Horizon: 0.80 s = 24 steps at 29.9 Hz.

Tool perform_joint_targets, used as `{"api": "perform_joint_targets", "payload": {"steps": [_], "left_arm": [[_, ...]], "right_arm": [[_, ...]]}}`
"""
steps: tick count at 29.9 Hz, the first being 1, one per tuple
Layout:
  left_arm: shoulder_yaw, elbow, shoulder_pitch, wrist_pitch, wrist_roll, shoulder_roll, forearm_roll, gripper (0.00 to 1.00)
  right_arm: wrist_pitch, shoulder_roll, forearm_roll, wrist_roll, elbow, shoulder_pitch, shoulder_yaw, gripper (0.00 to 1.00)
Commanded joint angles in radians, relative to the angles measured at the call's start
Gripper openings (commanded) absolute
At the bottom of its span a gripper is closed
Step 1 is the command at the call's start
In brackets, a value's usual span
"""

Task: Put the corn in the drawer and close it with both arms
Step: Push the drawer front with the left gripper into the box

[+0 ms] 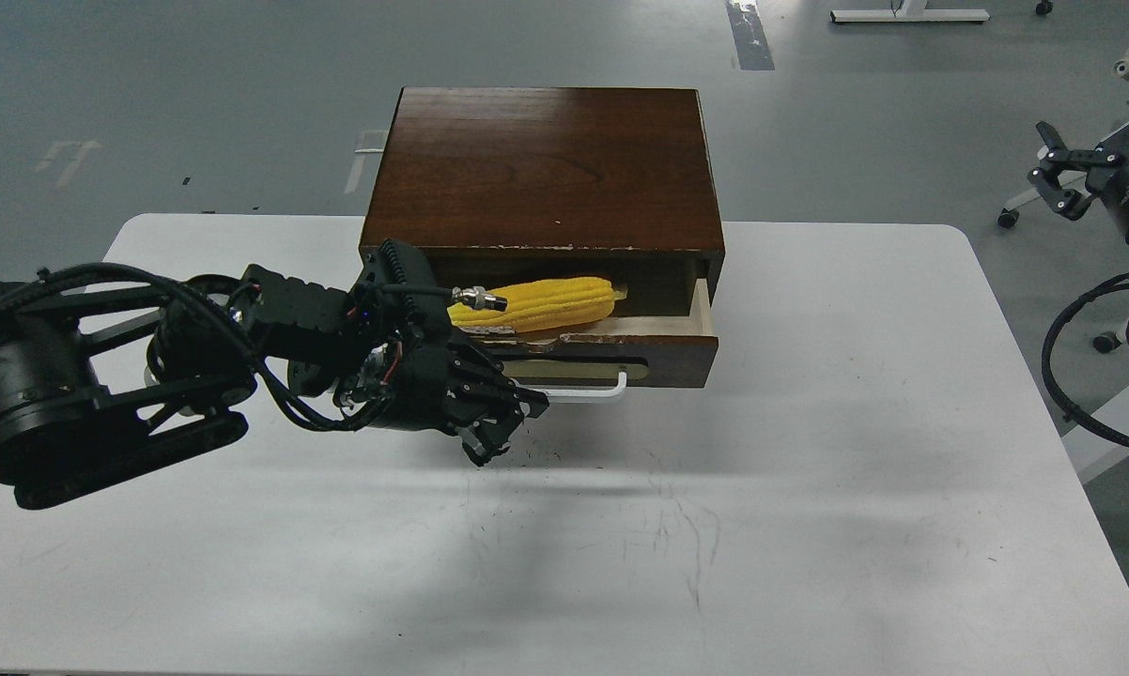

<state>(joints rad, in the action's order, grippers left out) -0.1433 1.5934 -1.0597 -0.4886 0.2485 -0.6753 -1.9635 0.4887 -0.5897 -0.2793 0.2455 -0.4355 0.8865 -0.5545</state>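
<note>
- Hovering low before the drawer (621, 352), our left fingers (501, 434) look parted and empty, the white handle (591, 389) just beyond.
- Corn (544, 302) lies crosswise inside the open drawer.
- Our right fingers (1058, 180) hang well off the surface (809, 507), parted, empty.

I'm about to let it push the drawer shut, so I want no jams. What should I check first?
1. Corn lies inside the drawer: ok.
2. Corn sits below the cabinet opening: ok.
3. Drawer not yet shut: ok, it stands open.
4. Left gripper is near the handle: ok.
5. Left jaws free of the handle: cannot tell.
6. Right gripper ready at the drawer: not ok, far off right.
</note>
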Motion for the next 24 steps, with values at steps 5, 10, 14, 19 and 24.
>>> {"api": "perform_joint_targets", "payload": {"steps": [5,10,14,19,24], "left_arm": [[-0.001,-0.038,-0.008,0.0,0.0,0.005,0.0,0.0],[-0.002,-0.073,-0.011,0.0,0.0,0.008,0.002,0.0],[-0.009,-0.098,-0.011,0.0,0.0,0.014,0.005,0.0],[-0.01,-0.121,-0.013,0.0,0.0,0.029,0.005,0.0],[-0.01,-0.157,-0.02,0.0,0.0,0.04,0.009,0.0]], "right_arm": [[0.0,0.001,0.0,0.0,-0.002,0.009,0.001,1.0],[0.0,-0.002,0.002,0.0,0.0,0.009,0.004,1.0],[0.0,-0.004,0.0,0.0,0.0,0.011,0.004,1.0],[0.0,-0.004,0.0,0.0,0.0,0.009,0.004,1.0],[0.0,-0.004,0.0,0.0,0.0,0.009,0.004,1.0]]}}
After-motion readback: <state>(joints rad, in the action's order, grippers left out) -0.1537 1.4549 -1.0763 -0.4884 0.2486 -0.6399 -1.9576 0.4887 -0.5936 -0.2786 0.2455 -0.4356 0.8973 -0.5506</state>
